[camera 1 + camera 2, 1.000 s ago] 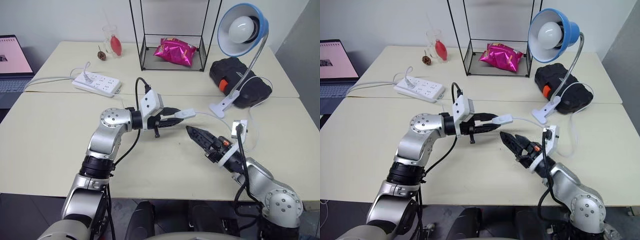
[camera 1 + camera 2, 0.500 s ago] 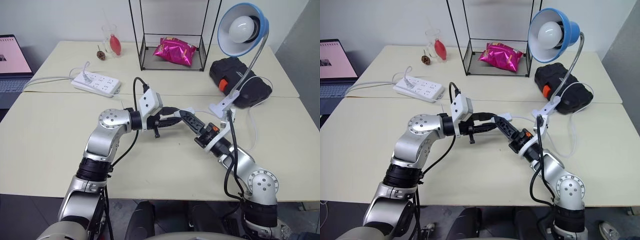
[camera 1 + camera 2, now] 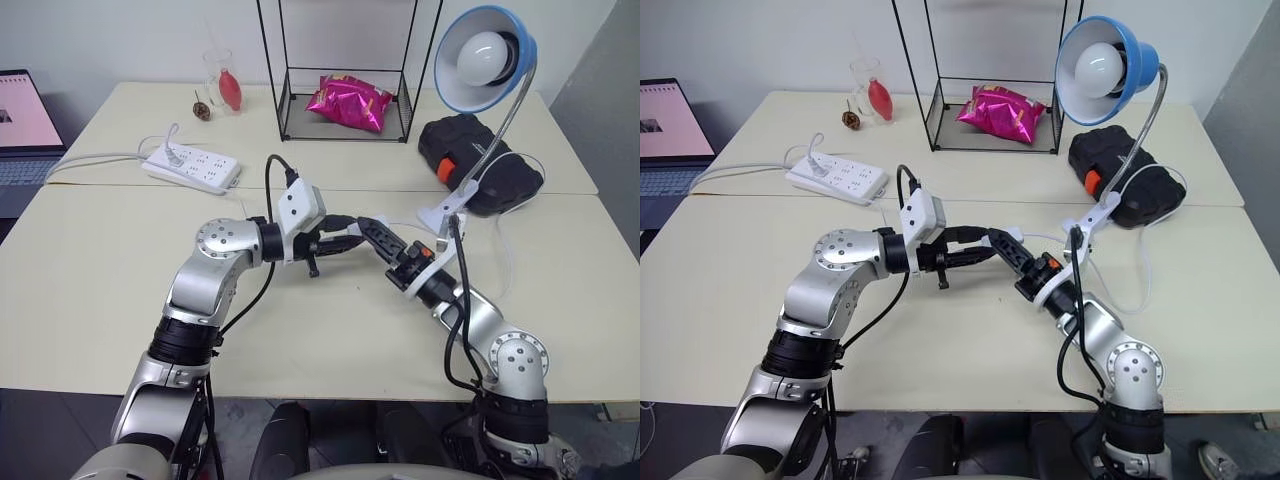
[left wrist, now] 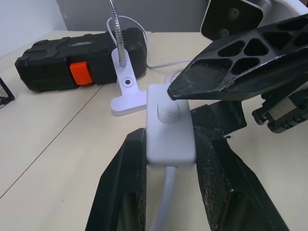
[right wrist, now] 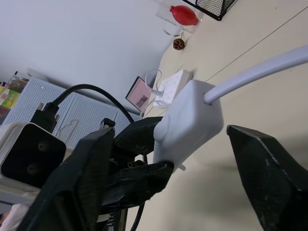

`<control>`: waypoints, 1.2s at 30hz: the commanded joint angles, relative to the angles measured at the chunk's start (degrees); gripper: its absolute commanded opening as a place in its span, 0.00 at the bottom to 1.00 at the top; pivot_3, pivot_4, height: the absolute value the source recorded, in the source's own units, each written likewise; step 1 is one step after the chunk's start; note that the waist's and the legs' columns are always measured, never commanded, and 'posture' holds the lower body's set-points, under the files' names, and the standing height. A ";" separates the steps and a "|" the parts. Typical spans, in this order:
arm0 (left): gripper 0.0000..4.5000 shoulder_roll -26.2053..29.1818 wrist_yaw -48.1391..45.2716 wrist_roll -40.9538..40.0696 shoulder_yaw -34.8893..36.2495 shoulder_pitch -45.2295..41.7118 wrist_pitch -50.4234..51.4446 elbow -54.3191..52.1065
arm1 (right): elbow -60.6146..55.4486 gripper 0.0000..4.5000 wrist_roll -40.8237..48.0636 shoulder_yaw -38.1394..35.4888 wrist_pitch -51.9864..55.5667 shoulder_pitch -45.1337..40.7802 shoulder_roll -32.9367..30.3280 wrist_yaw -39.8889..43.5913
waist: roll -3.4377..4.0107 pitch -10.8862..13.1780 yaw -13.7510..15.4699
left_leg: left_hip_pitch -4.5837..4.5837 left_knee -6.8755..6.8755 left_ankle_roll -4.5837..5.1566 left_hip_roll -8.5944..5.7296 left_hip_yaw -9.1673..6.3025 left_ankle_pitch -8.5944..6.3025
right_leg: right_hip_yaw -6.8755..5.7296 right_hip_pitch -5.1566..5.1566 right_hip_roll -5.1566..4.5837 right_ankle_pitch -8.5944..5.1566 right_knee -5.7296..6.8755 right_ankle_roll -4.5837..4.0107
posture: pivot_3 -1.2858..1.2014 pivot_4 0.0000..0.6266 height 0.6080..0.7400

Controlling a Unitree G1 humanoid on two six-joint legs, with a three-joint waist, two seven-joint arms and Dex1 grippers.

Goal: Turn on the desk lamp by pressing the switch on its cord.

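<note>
Wire rack (image 3: 345, 120) holds pink snack bag (image 3: 349, 102); glass (image 3: 222, 77) holds red object (image 3: 232, 90)

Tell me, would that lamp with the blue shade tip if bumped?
Probably. The desk lamp looks top-heavy: a big shade on a thin gooseneck above a small clip base merely lying on the table. The neck would likely wobble.

White switch (image 5: 188, 122) between spread gripper (image 5: 173, 173) fingers.

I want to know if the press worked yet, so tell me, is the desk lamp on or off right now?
Off, it seems: the bulb in the desk lamp looks plain white, with no glow on the shade.
</note>
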 commanded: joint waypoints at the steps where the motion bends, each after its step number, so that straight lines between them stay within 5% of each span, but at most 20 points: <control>1: 0.24 0.34 0.53 -1.29 0.07 -0.22 -0.09 -2.61 | -0.67 0.65 0.60 0.06 -0.79 -1.00 0.12 1.03 | 0.00 0.00 -0.01 | 0.00 0.00 0.00 0.00 0.00 0.00 | 0.00 0.00 0.00 0.00 0.00 0.00 | 0.52 0.24 1.00; 8: 0.24 0.36 0.71 -1.32 0.02 -0.37 -0.29 -2.43 | -0.41 0.27 0.69 0.16 -1.07 -1.02 0.41 0.75 | 0.00 0.00 -0.02 | 0.00 0.00 0.00 0.00 0.00 0.00 | 0.00 0.00 0.00 -0.01 0.00 0.01 | 0.52 0.24 1.00; 12: 0.24 0.37 0.89 -1.35 -0.04 -0.48 -0.50 -2.21 | -0.24 0.14 0.66 0.27 -0.96 -1.11 0.32 1.00 | 0.01 0.00 -0.07 | 0.00 -0.01 0.00 0.00 -0.01 0.00 | 0.00 -0.01 0.00 -0.01 -0.01 0.02 | 0.52 0.24 1.00; 26: 0.24 0.82 1.27 -1.25 -0.13 -0.12 -1.01 -2.26 | -0.17 0.14 2.73 -0.54 -1.55 -1.46 1.55 2.06 | 0.01 0.01 -0.14 | -0.01 -0.02 0.00 0.00 0.00 0.00 | 0.00 -0.01 0.00 -0.03 -0.02 0.04 | 0.52 0.24 1.00; 27: 0.24 0.84 1.33 -1.24 -0.11 -0.07 -1.08 -2.25 | -0.52 0.29 2.91 -0.43 -1.46 -1.30 1.37 2.35 | 0.01 0.01 -0.14 | -0.01 -0.02 0.00 0.00 0.00 0.00 | 0.00 -0.01 0.00 -0.03 -0.02 0.04 | 0.52 0.24 1.00; 32: 0.24 0.88 1.59 -1.21 -0.03 0.02 -1.21 -2.02 | -1.36 0.49 3.42 -0.08 -0.87 -0.67 0.32 1.98 | 0.01 0.01 -0.15 | -0.01 -0.03 0.00 0.00 0.00 0.00 | 0.00 -0.01 0.00 -0.03 -0.03 0.05 | 0.52 0.24 1.00; 36: 0.24 0.77 1.77 -1.12 -0.09 -0.03 -1.31 -1.74 | -1.80 0.49 5.11 -0.42 -1.05 -0.12 0.13 0.57 | 0.01 0.01 -0.15 | -0.02 -0.03 0.00 0.00 0.00 0.00 | 0.00 -0.02 0.00 -0.05 -0.03 0.08 | 0.52 0.24 1.00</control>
